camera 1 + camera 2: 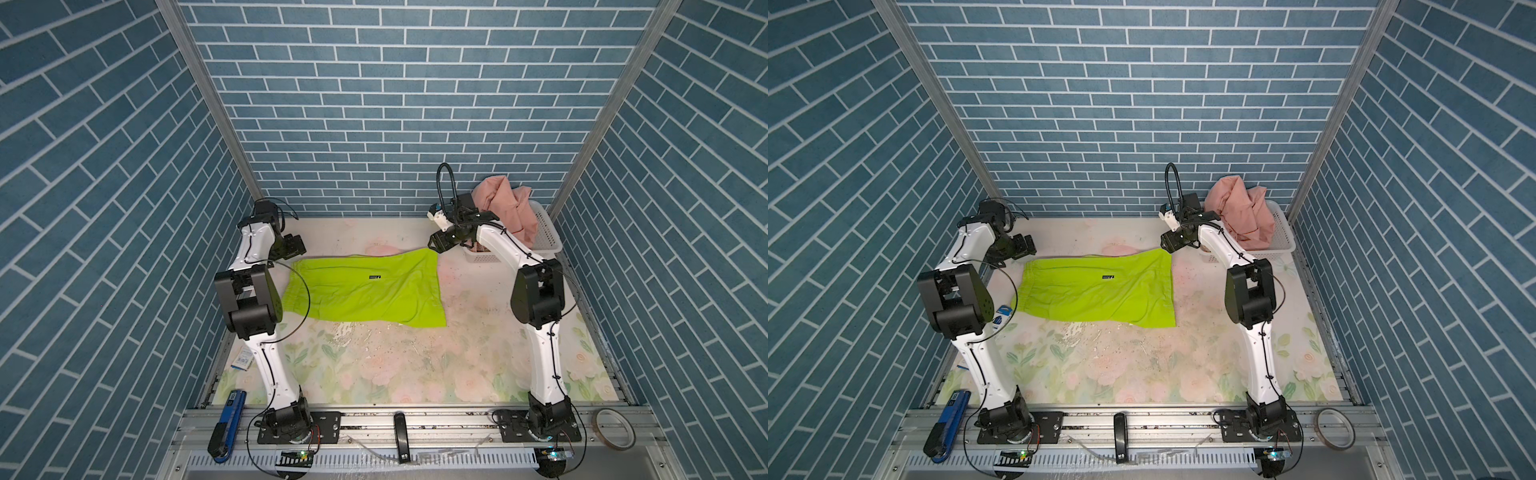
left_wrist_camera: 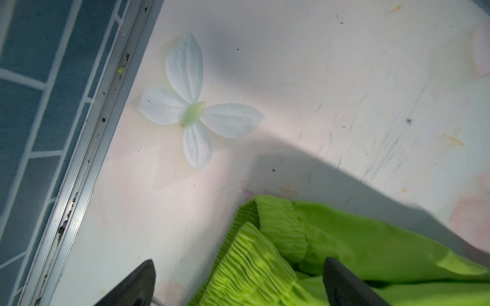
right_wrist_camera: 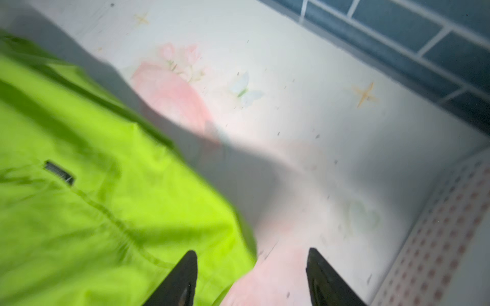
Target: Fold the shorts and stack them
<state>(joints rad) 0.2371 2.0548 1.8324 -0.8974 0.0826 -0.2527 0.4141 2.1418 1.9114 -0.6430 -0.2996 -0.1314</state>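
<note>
Noted the lime green shorts (image 1: pixel 365 291) lying flat in the middle of the counter (image 1: pixel 415 374), waistband (image 2: pixel 265 251) toward the left arm, leg hems toward the right, small dark label (image 1: pixel 375 277) facing up. Judged that layout as preparation: halved lengthwise and side-on to both arms, ready for taking at either end and folding again. Saw a few creases running toward the right hem, and a slight bow along the far edge. Found the left jaws standing wide just above the far waistband corner, fingertips (image 2: pixel 143 280) well apart with the gathered elastic below and between them, gripping nothing. Found the right jaws also parted, poised at the far hem corner, one fingertip (image 3: pixel 185 273) over green cloth, its partner over bare counter, holding nothing; view blurred there. Reckoned one lengthwise fold made already. Farther back, at the far right corner, saw the white perforated basket (image 1: pixel 548 239) on the counter, with the salmon pink shorts (image 1: pixel 509 208) bunched inside and heaped above its rim, unfolded and waiting. Could not make out anything else under that heap. Guessed the green pair meant as the base of the stack, pink to follow
</note>
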